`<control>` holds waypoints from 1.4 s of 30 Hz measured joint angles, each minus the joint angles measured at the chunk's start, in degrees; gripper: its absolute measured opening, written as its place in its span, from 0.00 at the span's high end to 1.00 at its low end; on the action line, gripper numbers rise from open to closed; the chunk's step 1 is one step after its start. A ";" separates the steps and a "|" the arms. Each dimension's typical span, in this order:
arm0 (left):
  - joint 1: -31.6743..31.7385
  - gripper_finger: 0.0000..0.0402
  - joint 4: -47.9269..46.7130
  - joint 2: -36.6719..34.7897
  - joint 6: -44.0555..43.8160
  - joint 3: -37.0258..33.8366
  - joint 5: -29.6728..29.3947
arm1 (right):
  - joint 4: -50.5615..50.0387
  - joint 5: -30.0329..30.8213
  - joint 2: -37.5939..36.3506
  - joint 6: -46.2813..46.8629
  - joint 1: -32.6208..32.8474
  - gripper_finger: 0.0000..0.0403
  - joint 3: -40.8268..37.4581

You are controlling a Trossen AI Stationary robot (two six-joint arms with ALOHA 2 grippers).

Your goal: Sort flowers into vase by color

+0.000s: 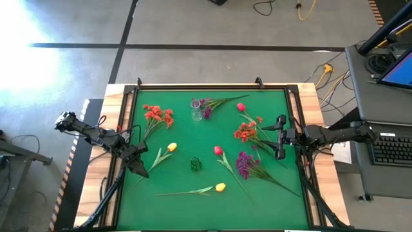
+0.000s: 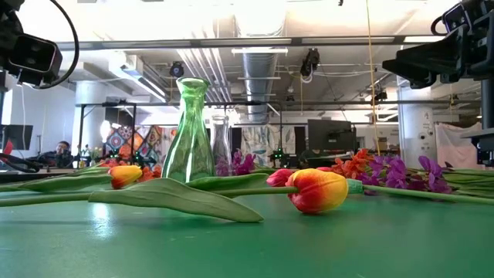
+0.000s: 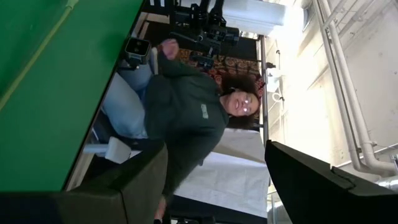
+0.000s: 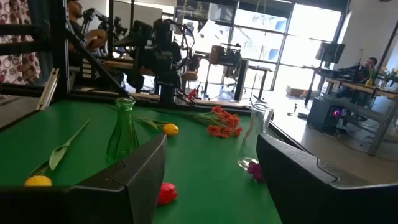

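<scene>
Flowers (image 1: 246, 133) lie scattered on my green bench (image 1: 270, 200), unsorted.
Clear vase (image 1: 196, 110) has purple sprays at its base; my left claw (image 1: 139, 166) and right claw (image 1: 279, 136) hover spread, empty.

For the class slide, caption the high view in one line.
Flowers lie scattered around two vases on green table, both arms waiting.

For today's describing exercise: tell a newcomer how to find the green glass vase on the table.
Start at the green mat and go to its middle. The green vase stands there upright, among scattered tulips. Unlike the clear vase near the far edge, it is tinted green; neither holds flowers.
</scene>
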 joint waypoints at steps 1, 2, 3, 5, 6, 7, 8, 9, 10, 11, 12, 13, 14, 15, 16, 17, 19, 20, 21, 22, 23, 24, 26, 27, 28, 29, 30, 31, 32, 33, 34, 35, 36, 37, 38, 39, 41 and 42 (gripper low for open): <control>0.01 0.34 0.01 -0.01 -0.02 0.00 0.00 | 0.00 -0.02 0.00 -0.02 0.00 0.40 -0.02; 0.01 0.34 -0.01 -0.01 -0.02 0.00 0.00 | 0.00 -0.01 0.00 0.00 0.00 0.40 -0.01; 0.01 0.34 -0.01 0.00 -0.01 0.00 0.00 | -0.01 0.00 0.00 -0.02 0.00 0.40 -0.02; 0.01 0.34 0.01 -0.01 0.00 0.00 0.00 | 0.00 -0.02 0.00 -0.01 0.00 0.40 -0.02; 0.01 0.34 -0.01 -0.01 -0.02 0.00 -0.02 | -0.01 -0.02 0.00 0.00 0.00 0.40 -0.02; 0.01 0.34 -0.01 0.01 0.00 0.00 0.00 | -0.02 -0.02 0.00 0.00 0.00 0.40 -0.02; 0.01 0.34 0.00 -0.01 -0.04 0.00 0.00 | 0.00 -0.02 0.00 0.00 0.00 0.40 -0.01; 0.00 0.34 0.06 -0.01 -1.64 0.00 -0.02 | 0.00 -0.02 0.00 0.00 0.00 0.40 0.00; 0.01 0.34 0.18 -0.01 -5.20 0.00 -0.21 | 0.00 -0.02 0.00 0.00 0.00 0.40 -0.02; 0.01 0.34 0.25 -0.01 -8.97 0.00 -0.50 | 0.00 -0.02 0.00 0.00 0.00 0.40 -0.02; -0.01 0.34 0.25 -0.01 -12.34 0.00 -0.62 | 0.00 -0.02 0.00 -0.01 0.00 0.40 -0.01; 0.01 0.34 0.25 -0.01 -14.87 0.00 -0.61 | 0.00 -0.02 0.00 0.00 0.00 0.40 -0.01; 0.01 0.34 0.25 -0.01 -16.40 0.00 -0.59 | 0.00 -0.02 0.00 0.00 0.00 0.40 -0.02; 0.01 0.34 0.27 -0.01 -16.97 0.00 -0.61 | 0.00 -0.02 0.00 -0.01 0.00 0.40 -0.02; 0.01 0.34 0.27 -0.01 -16.96 0.00 -0.61 | 0.00 -0.02 0.00 -0.02 0.00 0.40 -0.02; 0.01 0.34 0.27 0.00 -16.57 0.00 -0.61 | 0.00 -0.01 0.00 0.00 0.00 0.40 -0.02; 0.01 0.34 0.30 -0.01 -16.12 0.00 -0.58 | 0.00 -0.02 0.00 0.00 0.00 0.40 -0.02; 0.01 0.34 0.30 -0.01 -15.55 0.00 -0.05 | 0.00 -0.02 0.00 0.00 0.00 0.40 0.00; 0.01 0.34 0.29 -0.01 -14.23 0.00 1.07 | 0.00 -0.01 0.00 -0.01 0.00 0.40 -0.02; 0.01 0.34 0.26 -0.01 -11.13 0.00 2.05 | 0.00 0.00 0.00 0.00 0.00 0.40 -0.01; -0.03 0.34 0.00 -0.01 -6.04 0.01 1.95 | 0.00 -0.02 0.00 -0.01 0.00 0.40 0.00; -0.04 0.34 -0.48 -0.01 -0.16 0.02 1.07 | 0.00 0.00 0.00 0.00 0.00 0.40 -0.01; -0.04 0.34 -0.89 0.26 15.28 0.02 -5.90 | 0.00 -0.02 0.00 0.00 0.00 0.40 -0.02; -0.04 0.34 -0.70 0.38 24.01 0.02 -11.54 | 0.00 -0.02 0.00 -0.02 0.00 0.40 -0.02; -0.04 0.34 -0.03 0.48 32.84 0.02 -18.43 | 0.02 -0.01 -0.01 -0.02 0.00 0.40 -0.02; -0.04 0.34 0.91 0.61 41.77 0.02 -25.94 | 0.04 -0.01 0.00 -0.01 0.00 0.40 -0.01; -0.04 0.34 2.35 0.74 49.14 0.02 -34.18 | 0.04 -0.01 0.00 0.00 0.00 0.40 -0.02; -0.01 0.34 4.51 0.92 54.15 0.02 -42.69 | 0.04 0.01 0.00 -0.02 0.00 0.40 -0.01; -0.01 0.34 7.22 1.10 56.27 0.02 -51.20 | 0.05 0.21 0.00 -0.14 0.00 0.40 -0.02; 0.01 0.34 9.92 1.17 56.53 0.02 -58.89 | 0.07 0.60 0.01 -0.17 0.00 0.40 -0.01; 0.03 0.34 12.21 1.14 56.41 0.02 -65.74 | 0.06 1.02 0.00 -0.15 0.00 0.40 -0.02; 0.03 0.34 13.66 1.03 56.40 0.02 -71.19 | 0.04 1.44 0.00 -0.06 0.00 0.40 -0.01; 0.02 0.34 14.27 0.88 57.02 0.02 -75.13 | 0.07 1.51 0.00 0.00 0.00 0.40 -0.02; 0.01 0.34 14.84 0.82 58.63 0.02 -78.59 | 0.09 1.53 0.02 0.01 0.00 0.40 0.00; 0.01 0.34 15.07 0.78 61.07 0.06 -82.04 | 0.17 1.51 0.02 0.42 0.00 0.40 -0.02; 0.01 0.34 15.06 0.76 63.70 0.16 -85.07 | 0.72 1.51 0.02 2.26 0.00 0.40 0.00; 0.01 0.34 15.05 0.79 68.39 0.45 -89.02 | 1.74 1.72 0.00 9.28 0.00 0.40 -0.02; 0.01 0.34 15.07 0.85 70.53 0.56 -90.06 | 2.08 2.67 0.00 13.44 0.00 0.40 -0.02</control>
